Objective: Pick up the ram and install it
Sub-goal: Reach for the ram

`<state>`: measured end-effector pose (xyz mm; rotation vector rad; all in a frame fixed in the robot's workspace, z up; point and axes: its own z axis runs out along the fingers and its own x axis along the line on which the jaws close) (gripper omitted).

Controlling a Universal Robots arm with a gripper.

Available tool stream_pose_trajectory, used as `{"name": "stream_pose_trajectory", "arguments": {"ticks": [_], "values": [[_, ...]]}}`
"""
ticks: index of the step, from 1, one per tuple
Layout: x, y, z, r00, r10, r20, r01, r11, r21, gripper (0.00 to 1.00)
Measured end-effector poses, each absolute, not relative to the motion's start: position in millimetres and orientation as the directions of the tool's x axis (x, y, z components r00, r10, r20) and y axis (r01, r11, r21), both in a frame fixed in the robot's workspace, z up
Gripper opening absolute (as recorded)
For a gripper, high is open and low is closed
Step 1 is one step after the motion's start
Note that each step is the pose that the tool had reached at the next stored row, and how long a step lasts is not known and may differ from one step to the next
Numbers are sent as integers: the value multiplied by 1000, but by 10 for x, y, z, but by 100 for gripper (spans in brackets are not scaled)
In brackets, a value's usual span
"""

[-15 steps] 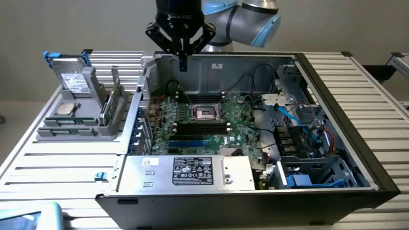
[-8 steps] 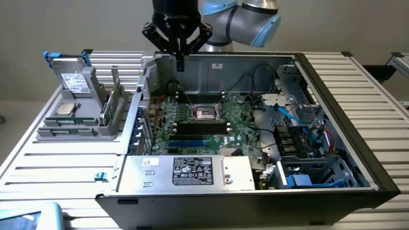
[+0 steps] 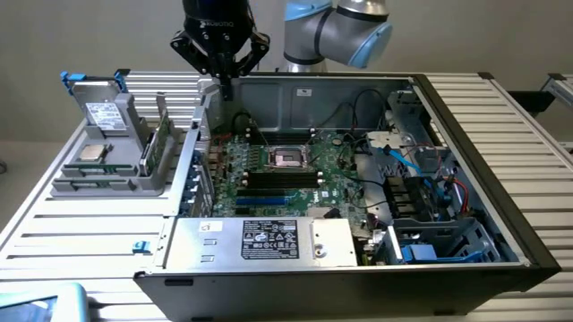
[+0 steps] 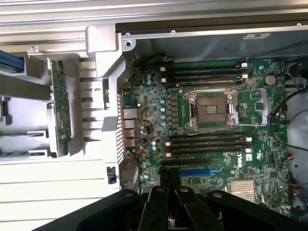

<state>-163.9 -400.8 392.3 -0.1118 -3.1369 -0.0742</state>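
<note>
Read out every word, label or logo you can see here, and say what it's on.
"DELL": white logo on the motherboard.
Label on the power supply: too small to read.
Label on the grey drive: too small to read.
White print on the gripper: blurred.

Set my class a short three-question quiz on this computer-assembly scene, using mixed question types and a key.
1. True or false: the ram is already seated in a motherboard slot.
2. Multiple choice: the pincer is A) shut on the ram, B) wide open, C) shut, holding nothing.
3. Fill in the word: the processor socket on the motherboard is ____.

Key
1. False. The ram stands on edge in the grey holder outside the case.
2. C.
3. Empty.
</note>
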Motion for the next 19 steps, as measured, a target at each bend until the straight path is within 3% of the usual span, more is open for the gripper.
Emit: {"name": "stream_pose_trajectory", "arguments": {"ticks": [19], "values": [[-2500, -3998, 3890, -997, 71, 7, 72, 996, 47, 11]]}}
